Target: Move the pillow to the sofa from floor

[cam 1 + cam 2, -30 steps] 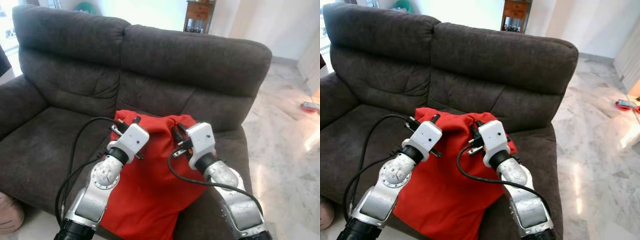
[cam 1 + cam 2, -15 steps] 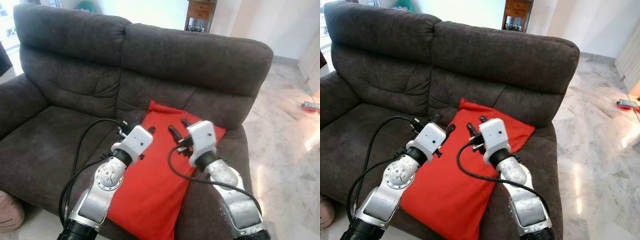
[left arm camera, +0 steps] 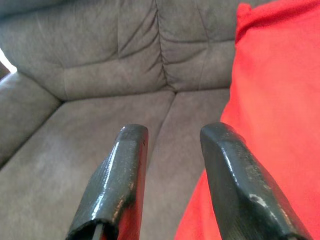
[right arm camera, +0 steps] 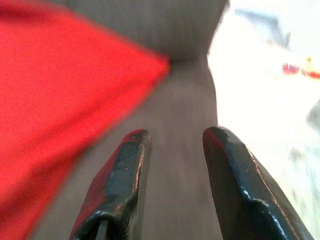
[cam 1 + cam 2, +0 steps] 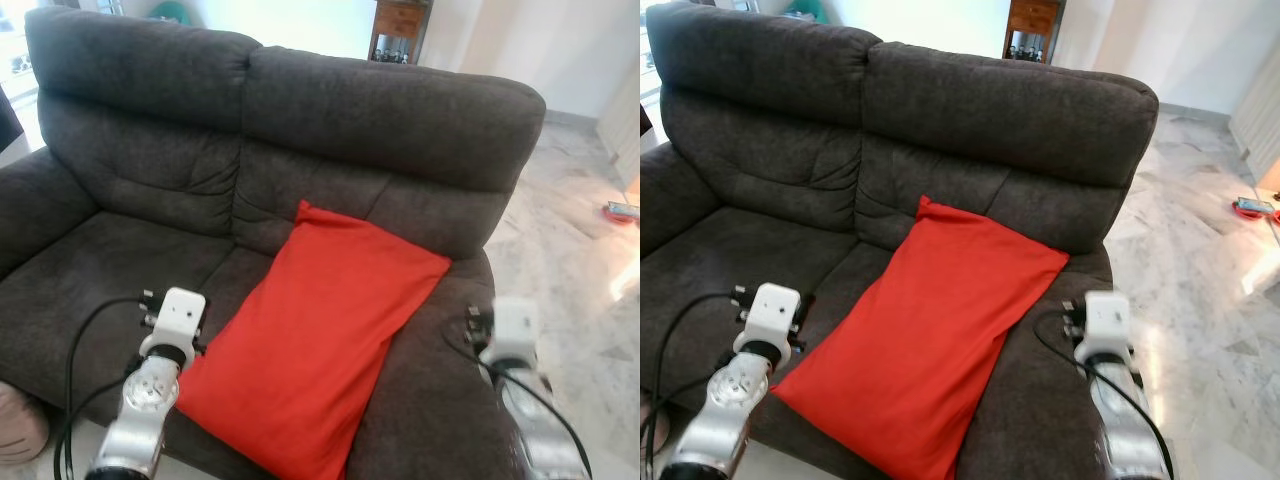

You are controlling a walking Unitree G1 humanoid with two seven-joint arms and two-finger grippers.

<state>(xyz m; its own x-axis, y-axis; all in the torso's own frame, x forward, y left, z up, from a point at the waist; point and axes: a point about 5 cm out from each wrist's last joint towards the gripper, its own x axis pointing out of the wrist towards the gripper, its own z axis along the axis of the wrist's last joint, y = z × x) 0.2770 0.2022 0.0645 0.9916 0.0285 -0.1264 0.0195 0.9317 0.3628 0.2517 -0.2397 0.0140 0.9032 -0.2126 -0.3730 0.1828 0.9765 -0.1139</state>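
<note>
Both grippers pulling back off pillow (image 5: 325, 330), lying at sofa (image 5: 300, 120) front edge; left gripper (image 3: 172, 185) & right gripper (image 4: 172, 185) fingers apart, empty; keep retracting straight, w/o snagging.

Both end effectors (image 3: 172, 175) (image 4: 172, 175) empty, parted

Red pillow (image 5: 925, 340) flat on sofa (image 5: 940, 120)

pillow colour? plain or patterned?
Plain red, no pattern. The pillow lies on the dark grey sofa; clearest in the left eye view.
</note>
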